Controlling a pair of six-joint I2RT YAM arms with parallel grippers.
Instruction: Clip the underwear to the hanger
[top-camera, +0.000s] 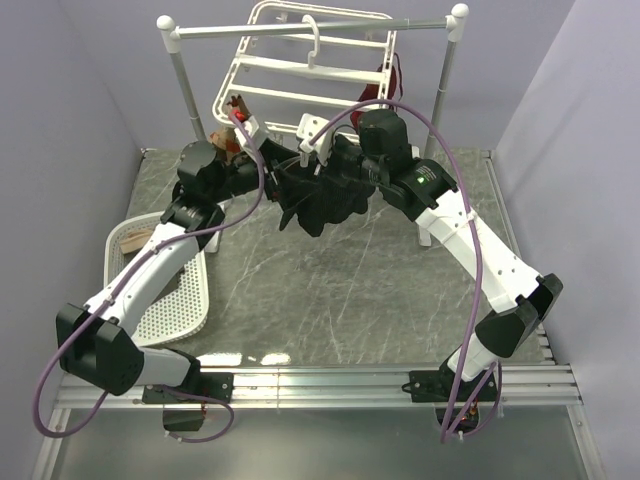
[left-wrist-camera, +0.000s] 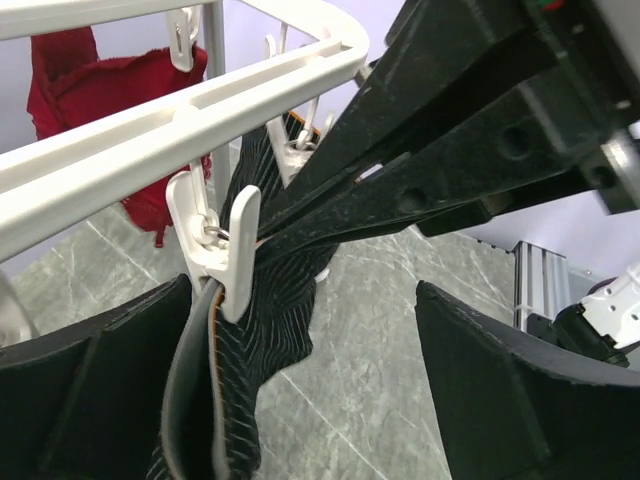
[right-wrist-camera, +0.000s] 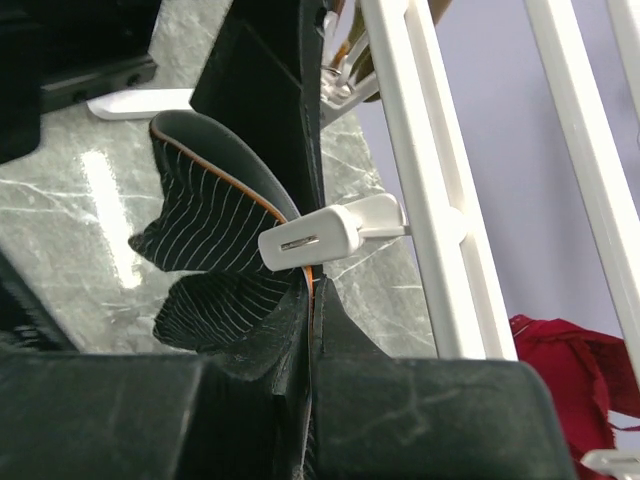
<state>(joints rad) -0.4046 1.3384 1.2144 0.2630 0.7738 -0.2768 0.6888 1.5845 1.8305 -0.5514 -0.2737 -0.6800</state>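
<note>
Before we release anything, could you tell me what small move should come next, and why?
Probably ease the right gripper open: the clip already seems to straddle the waistband of the underwear, and the left gripper stands open around it.

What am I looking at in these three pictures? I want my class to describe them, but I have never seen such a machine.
This is a robot with two arms bolted to a grey table. One picture looks down from above; the other two come from cameras on the wrists, so each shows its own black fingers. The right gripper is pinched shut on black underwear. The left gripper is open around the same fabric, where a white clip of the white hanger sits at its edge. The hanger hangs from a rail stand; a red garment hangs there too. A white basket lies on the table.
</note>
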